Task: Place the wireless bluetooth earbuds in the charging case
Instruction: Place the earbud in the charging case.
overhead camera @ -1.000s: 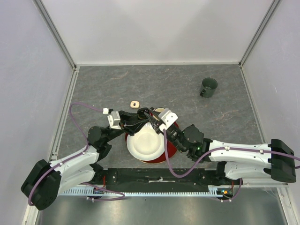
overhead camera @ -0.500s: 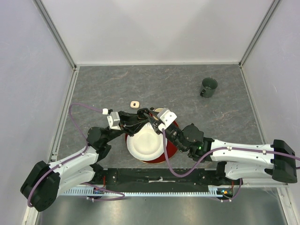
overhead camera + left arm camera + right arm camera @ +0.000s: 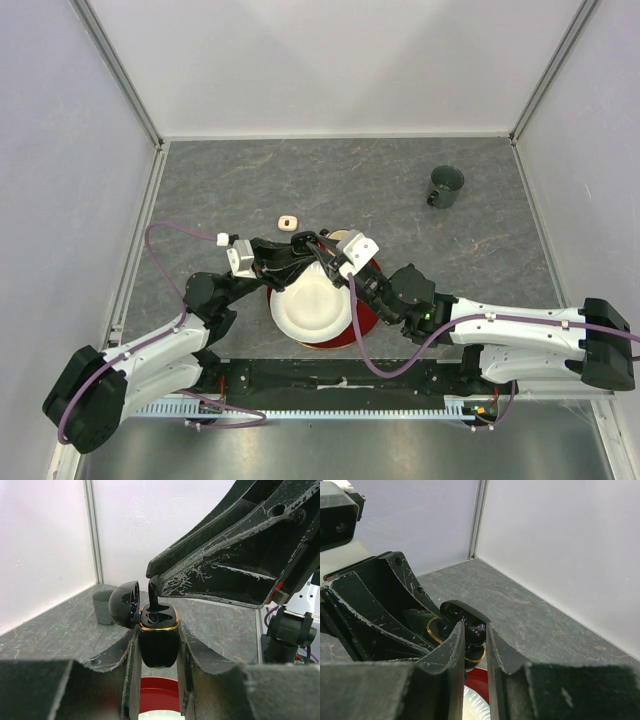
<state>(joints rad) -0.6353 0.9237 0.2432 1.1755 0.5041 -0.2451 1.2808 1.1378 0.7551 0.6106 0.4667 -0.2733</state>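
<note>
Left gripper [image 3: 158,647] was closed on the black charging case [image 3: 158,635], with one finger against each side of its body. The case stood upright in that grip, above the red plate [image 3: 159,696]. A gold rim ran round the case mouth. The lid [image 3: 124,604] was hinged open and tipped over to the left in the left wrist view.

Right gripper [image 3: 473,634] was pinched nearly shut on one black earbud [image 3: 153,592], with only the bud's width left between the fingers. In the left wrist view the bud hung stem-down from the right fingertips, directly over the open case. Its lower end reached into the top recess of the case. Whether it was fully seated could not be told.

From above, both grippers met just past the far edge of a white dish [image 3: 310,312], which lay on the red plate near the arm bases. The case itself was mostly hidden by the fingers in that view.

On the grey table [image 3: 400,230], a small pale square piece with a dark centre [image 3: 288,221] lay just beyond the left gripper, apart from it. A dark green cup [image 3: 446,186] stood well off toward the far right.
</note>
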